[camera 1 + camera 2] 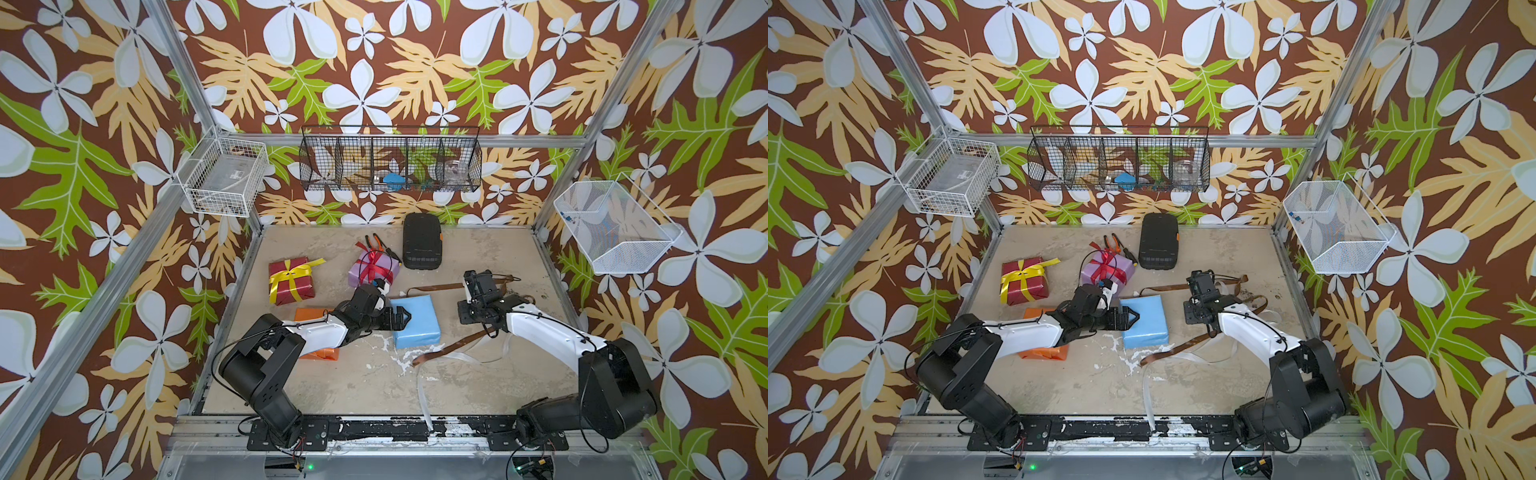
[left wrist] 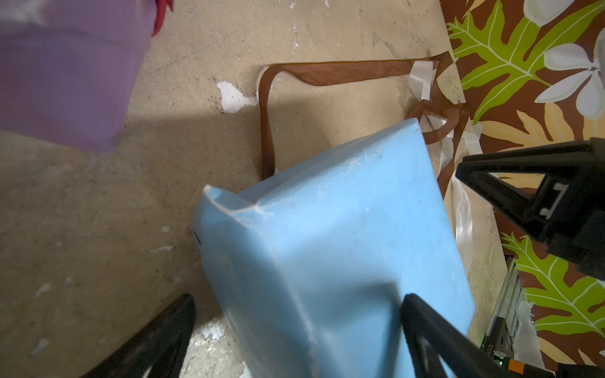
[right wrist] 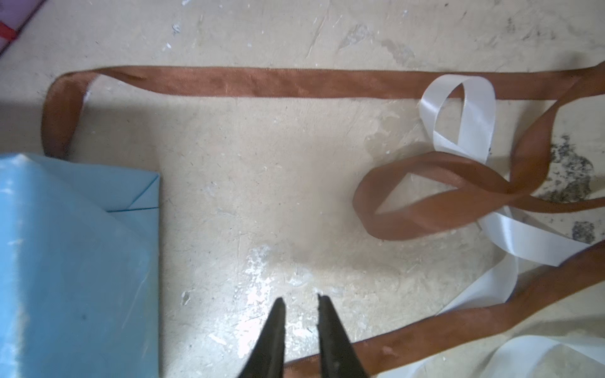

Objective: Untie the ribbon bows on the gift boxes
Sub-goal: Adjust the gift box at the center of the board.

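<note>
The dark red gift box (image 1: 297, 291) keeps its yellow ribbon bow (image 1: 291, 272), and the lilac box (image 1: 390, 266) keeps its red bow (image 1: 374, 262). My left arm hides most of the orange box (image 1: 322, 353). The light blue box (image 1: 415, 328) is bare. The brown ribbon (image 3: 262, 81) and white ribbon (image 3: 458, 108) lie loose on the table. My left gripper (image 2: 298, 297) is wide open, straddling a corner of the blue box (image 2: 327, 229). My right gripper (image 3: 301, 297) hovers over bare table right of that box, jaws narrowly apart, nothing between its tips.
A black ribbed case (image 1: 422, 247) and pliers (image 1: 376, 243) lie at the back. Wire baskets hang on the walls: white (image 1: 224, 178), black (image 1: 390, 158) and white mesh (image 1: 615, 228). A white ribbon strand (image 1: 424, 399) trails over the front edge.
</note>
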